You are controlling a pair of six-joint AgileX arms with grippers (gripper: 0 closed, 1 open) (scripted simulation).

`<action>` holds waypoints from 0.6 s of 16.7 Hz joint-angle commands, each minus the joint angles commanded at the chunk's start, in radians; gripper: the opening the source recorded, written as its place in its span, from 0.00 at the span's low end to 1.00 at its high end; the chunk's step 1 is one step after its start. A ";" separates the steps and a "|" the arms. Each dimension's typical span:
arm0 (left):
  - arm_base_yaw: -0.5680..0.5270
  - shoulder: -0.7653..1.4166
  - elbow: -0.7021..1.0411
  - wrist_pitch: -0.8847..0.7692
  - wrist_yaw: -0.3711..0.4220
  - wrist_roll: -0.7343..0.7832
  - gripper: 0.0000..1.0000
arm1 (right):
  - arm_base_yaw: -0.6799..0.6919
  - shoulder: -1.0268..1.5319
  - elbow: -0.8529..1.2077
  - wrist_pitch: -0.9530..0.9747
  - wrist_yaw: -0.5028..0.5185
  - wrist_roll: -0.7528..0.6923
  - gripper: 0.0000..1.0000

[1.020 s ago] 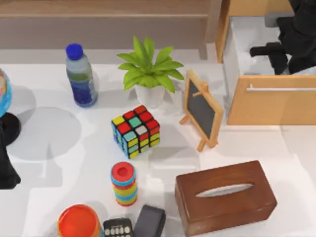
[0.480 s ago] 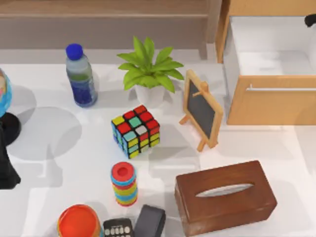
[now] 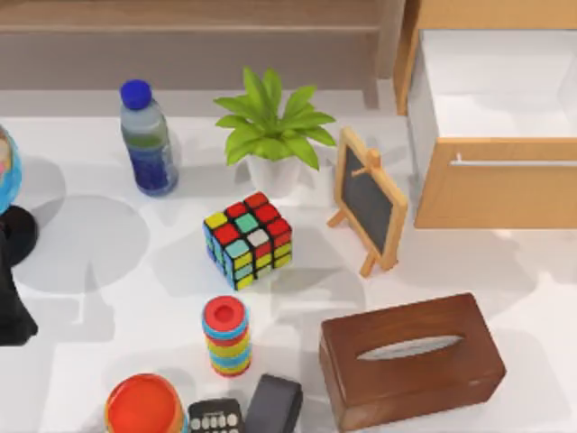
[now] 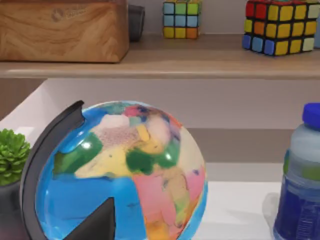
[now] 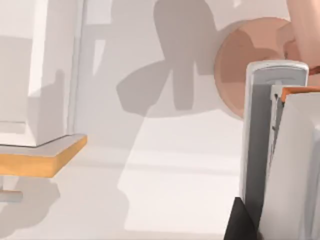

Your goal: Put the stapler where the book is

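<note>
A dark grey rounded block [image 3: 273, 404] lies at the table's front edge beside a calculator [image 3: 215, 418]. In the right wrist view a grey and white thing with an orange edge [image 5: 272, 145] looks like the stapler; it is held in my right gripper above the white table next to a pink round thing [image 5: 245, 75]. A dark part of my right gripper [image 5: 241, 224] shows just before that thing. My left arm [image 3: 13, 311] is parked at the table's left edge, with its gripper [image 4: 97, 224] close in front of a globe [image 4: 120, 175].
An open wooden drawer [image 3: 491, 180] with a white inside sits at the back right. Across the table stand a brown tissue box [image 3: 410, 359], a small chalkboard easel [image 3: 370, 200], a Rubik's cube [image 3: 247, 239], a potted plant [image 3: 270, 131], a bottle [image 3: 147, 140], a ring stack [image 3: 225, 336] and an orange bowl [image 3: 144, 406].
My right arm, which hung dark over the open drawer a second ago, has drawn away to the right and out of the top view. Nothing on the table has moved.
</note>
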 joint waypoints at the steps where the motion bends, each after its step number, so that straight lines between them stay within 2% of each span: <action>1: 0.000 0.000 0.000 0.000 0.000 0.000 1.00 | -0.035 -0.018 -0.049 0.004 -0.001 -0.022 0.00; 6: 0.000 0.000 0.000 0.000 0.000 0.000 1.00 | -0.177 -0.066 -0.279 0.017 -0.005 -0.108 0.00; 10: 0.000 0.000 0.000 0.000 0.000 0.000 1.00 | -0.234 -0.071 -0.388 0.020 -0.007 -0.142 0.00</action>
